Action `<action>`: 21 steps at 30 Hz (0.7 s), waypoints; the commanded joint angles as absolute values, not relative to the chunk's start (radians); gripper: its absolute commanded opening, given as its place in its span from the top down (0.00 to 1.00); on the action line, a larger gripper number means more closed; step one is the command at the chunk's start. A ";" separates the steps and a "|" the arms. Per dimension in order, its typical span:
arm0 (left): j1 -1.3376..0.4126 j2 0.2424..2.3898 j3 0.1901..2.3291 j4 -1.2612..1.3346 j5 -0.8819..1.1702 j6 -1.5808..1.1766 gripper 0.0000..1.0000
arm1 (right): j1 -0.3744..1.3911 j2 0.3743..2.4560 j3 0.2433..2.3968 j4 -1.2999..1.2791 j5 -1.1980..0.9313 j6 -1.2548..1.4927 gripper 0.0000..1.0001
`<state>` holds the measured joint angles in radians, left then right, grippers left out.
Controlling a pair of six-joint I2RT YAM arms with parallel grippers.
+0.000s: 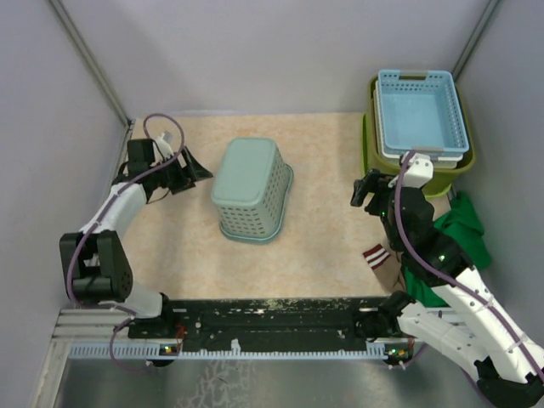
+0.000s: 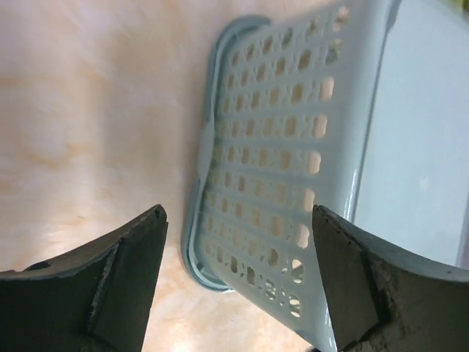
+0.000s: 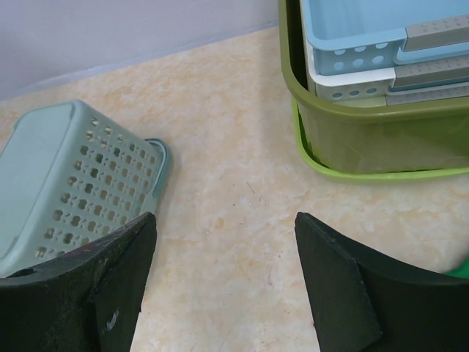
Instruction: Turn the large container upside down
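Surface: beige marbled table (image 1: pixel 323 246) closed in by plain grey walls (image 1: pixel 255 51).
Lime-green container: a lime-green container (image 3: pixel 381 173) is at the far right corner of the table, at the bottom of a stack. Only its rim shows, running round the foot of the basket above it. I cannot tell whether it stands upright or bottom-up.
Stack: an olive-green basket (image 3: pixel 366 125) rises from that lime rim. A white perforated basket (image 3: pixel 344 81) is nested inside it and a light blue basket (image 3: pixel 352 22) lies on top, open side up.
Centre of table: the large container, a pale green perforated basket (image 1: pixel 246 183), sits bottom-up with its rim on the table, well apart from the stack.
Left gripper: the left gripper (image 1: pixel 202 172) is low at the left side of the table and points at the pale green basket. Its fingers (image 2: pixel 132 279) are spread wide with nothing between them, and the basket's holed wall lies just beyond the tips.
Right gripper: the right gripper (image 1: pixel 364 191) hovers near the front left corner of the stack without touching it. Its fingers (image 3: pixel 337 293) are apart and hold nothing, with bare table beneath.
Right edge: a green cloth (image 1: pixel 463 229) lies beside the right arm, and a maroon-and-white striped item (image 1: pixel 376 255) lies by it.
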<state>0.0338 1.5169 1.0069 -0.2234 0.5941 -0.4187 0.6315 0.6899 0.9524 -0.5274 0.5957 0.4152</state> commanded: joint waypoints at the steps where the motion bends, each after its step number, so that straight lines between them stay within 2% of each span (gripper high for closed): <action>1: 0.026 1.383 1.169 -0.401 0.312 -0.286 0.15 | 0.628 0.705 1.003 -0.519 0.560 0.427 0.24; 3: -0.035 1.326 1.233 -0.450 0.160 -0.234 0.15 | 0.627 0.714 1.000 -0.514 0.550 0.430 0.24; 6: -0.242 1.271 1.303 -0.490 -0.060 -0.170 0.13 | 0.628 0.728 0.993 -0.496 0.538 0.430 0.24; 15: -0.705 1.324 1.454 -0.611 -0.330 -0.211 0.17 | 0.627 0.717 0.991 -0.486 0.558 0.442 0.24; 21: -0.958 1.498 1.525 -0.659 -0.515 -0.245 0.18 | 0.628 0.677 0.979 -0.490 0.598 0.452 0.24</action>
